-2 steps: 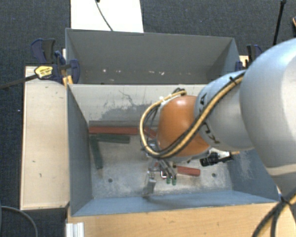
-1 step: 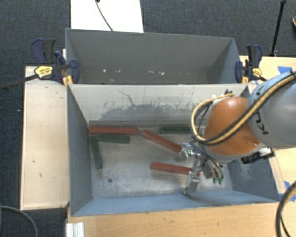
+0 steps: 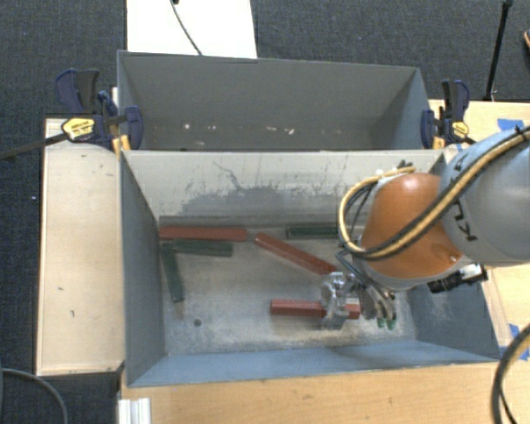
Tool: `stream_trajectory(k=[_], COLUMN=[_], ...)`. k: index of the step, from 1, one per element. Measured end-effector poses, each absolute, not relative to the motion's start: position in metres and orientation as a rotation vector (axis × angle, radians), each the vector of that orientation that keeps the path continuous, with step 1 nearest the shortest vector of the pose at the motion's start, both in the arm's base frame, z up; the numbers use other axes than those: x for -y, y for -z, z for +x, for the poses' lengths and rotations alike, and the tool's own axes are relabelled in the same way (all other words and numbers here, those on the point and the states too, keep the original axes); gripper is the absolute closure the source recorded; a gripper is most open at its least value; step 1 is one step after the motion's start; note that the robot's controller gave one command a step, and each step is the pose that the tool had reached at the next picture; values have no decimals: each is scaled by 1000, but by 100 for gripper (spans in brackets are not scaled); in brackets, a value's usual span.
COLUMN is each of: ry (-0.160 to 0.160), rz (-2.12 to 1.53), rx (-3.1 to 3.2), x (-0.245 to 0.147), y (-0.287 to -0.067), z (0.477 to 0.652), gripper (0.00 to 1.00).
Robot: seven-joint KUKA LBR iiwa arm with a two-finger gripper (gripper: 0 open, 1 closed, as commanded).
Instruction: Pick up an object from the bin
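Note:
My gripper is low in the bin's front right part, under the orange wrist cover. It sits right over the right end of a short red bar that lies flat on the floor, running left to right. A longer red bar lies slanted just behind it, its right end near the gripper. The small green tips to the right of the gripper are part of its own fittings.
Farther left lie a long red bar, a dark green bar below it and a green bar pointing to the front. Another dark green bar lies by the back wall. The arm covers the bin's right side.

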State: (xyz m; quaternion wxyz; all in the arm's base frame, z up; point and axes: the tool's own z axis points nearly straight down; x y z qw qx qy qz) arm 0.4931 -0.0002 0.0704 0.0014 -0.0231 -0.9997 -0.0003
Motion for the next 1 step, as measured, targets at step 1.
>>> stream_trajectory(k=[1], ry=[-2], rz=[7], rx=[3153], x=[26], y=[-212], z=[534], gripper=[100])
